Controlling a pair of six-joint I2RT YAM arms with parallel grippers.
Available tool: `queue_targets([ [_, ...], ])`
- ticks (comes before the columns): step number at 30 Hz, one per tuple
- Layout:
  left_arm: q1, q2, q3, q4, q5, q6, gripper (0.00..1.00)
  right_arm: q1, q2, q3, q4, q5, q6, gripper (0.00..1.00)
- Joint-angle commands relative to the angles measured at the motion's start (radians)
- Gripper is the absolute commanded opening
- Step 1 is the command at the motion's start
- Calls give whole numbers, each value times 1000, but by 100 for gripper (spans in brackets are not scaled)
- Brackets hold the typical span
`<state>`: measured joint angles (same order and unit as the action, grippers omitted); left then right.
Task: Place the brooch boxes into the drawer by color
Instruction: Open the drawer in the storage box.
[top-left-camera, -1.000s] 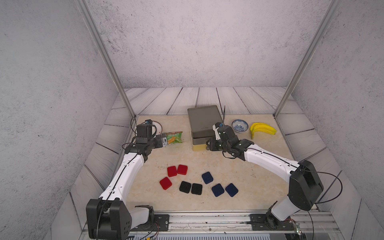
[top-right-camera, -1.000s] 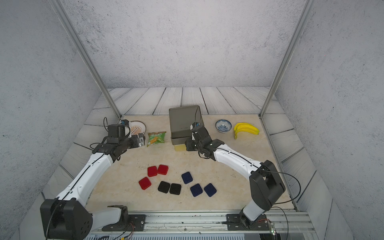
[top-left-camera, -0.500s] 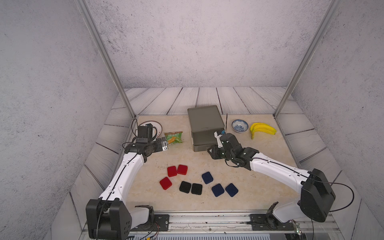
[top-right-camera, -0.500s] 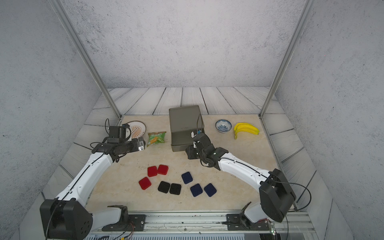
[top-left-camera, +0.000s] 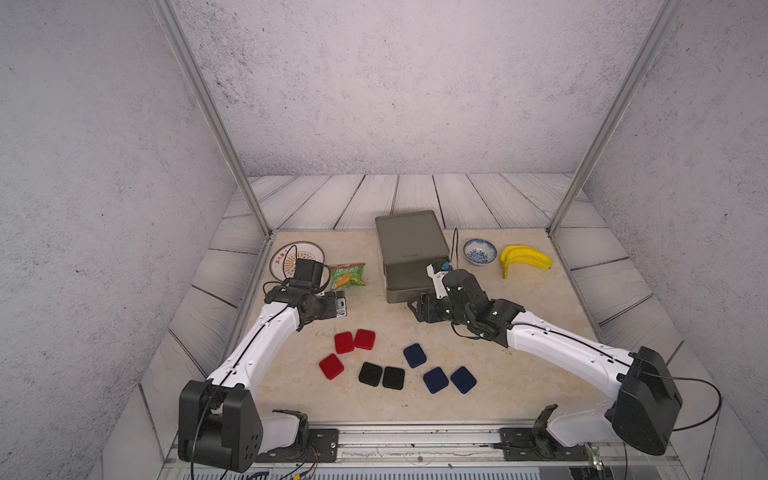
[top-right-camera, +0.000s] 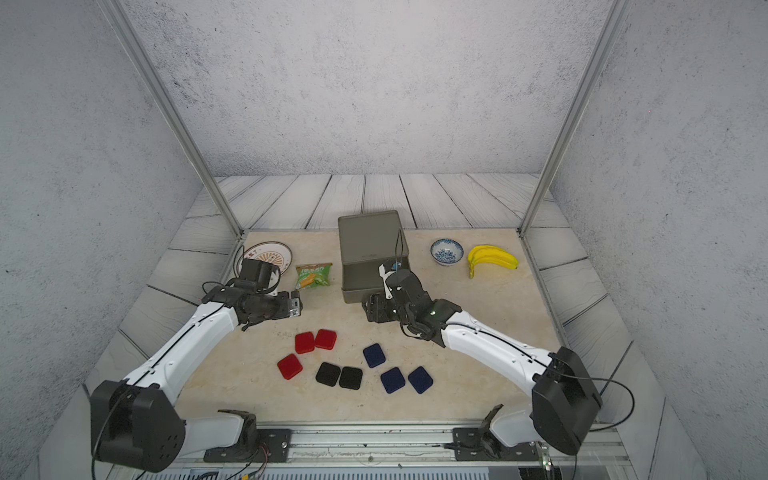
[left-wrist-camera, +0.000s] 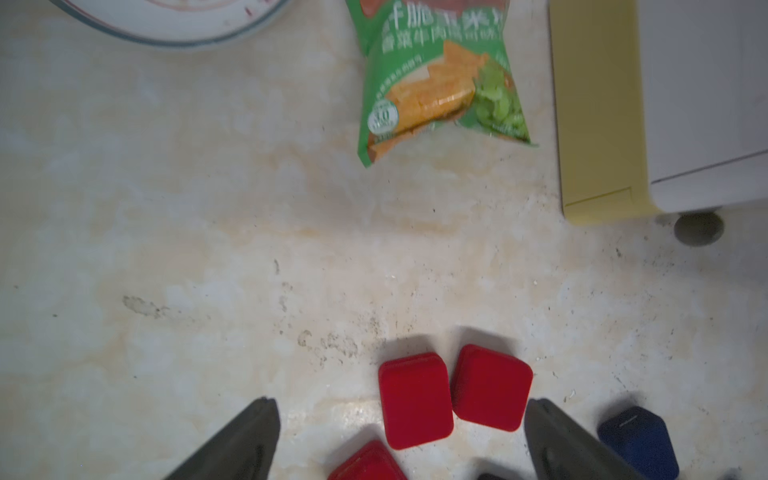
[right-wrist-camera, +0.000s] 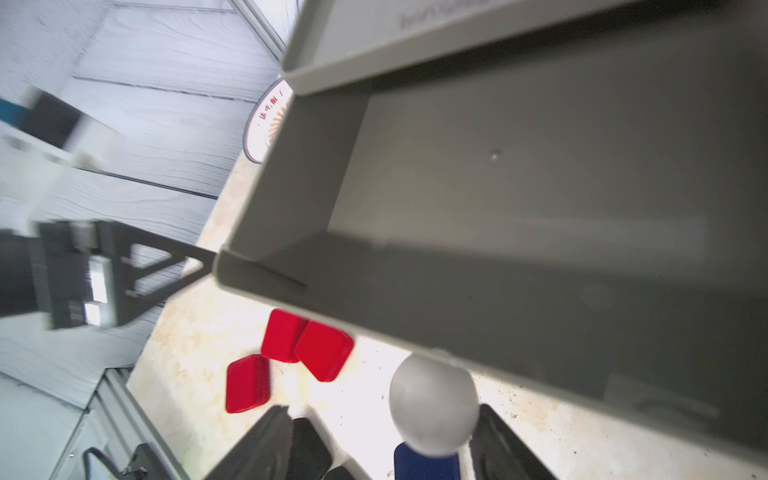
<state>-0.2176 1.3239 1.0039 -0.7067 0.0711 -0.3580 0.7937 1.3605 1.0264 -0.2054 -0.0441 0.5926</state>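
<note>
All eight brooch boxes lie loose on the tabletop in the lower middle of both top views. There are three red boxes, two black boxes and three navy boxes; none is in the drawer yet. The chest stands at centre frame with its grey top tray pulled out and empty. In the right wrist view the right jaws stand parted on either side of the tray's round knob, with a clear gap on one side, so they are released rather than pinching it. The left jaws are spread wide and empty, hovering above the red group, which shows between them in the left wrist view. The boxes look small, flat, stiff and probably light, and their matte skin should not slip. Because they sit so low, the jaws would have to come down almost to the tabletop. The best hold is likely across two opposite straight sides. Two reds touch each other and the blacks sit edge to edge, so the lone red or a free navy looks the easier first pick. Whether the lids are latched cannot be told.
</note>
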Motion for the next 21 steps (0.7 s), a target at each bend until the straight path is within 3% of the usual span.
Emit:
queue_targets([
  [1,-26,62,22,-92,-28,-37,99,2,-74,-3,-40,39,-40,74],
  [6,-29,114,-7,-108,-76,-76,99,3,-156,-27,-101,67,-81,74],
  [21,-59,248,3,-45,-16,-133,99,2,-236,-83,-163,108,-126,73],
])
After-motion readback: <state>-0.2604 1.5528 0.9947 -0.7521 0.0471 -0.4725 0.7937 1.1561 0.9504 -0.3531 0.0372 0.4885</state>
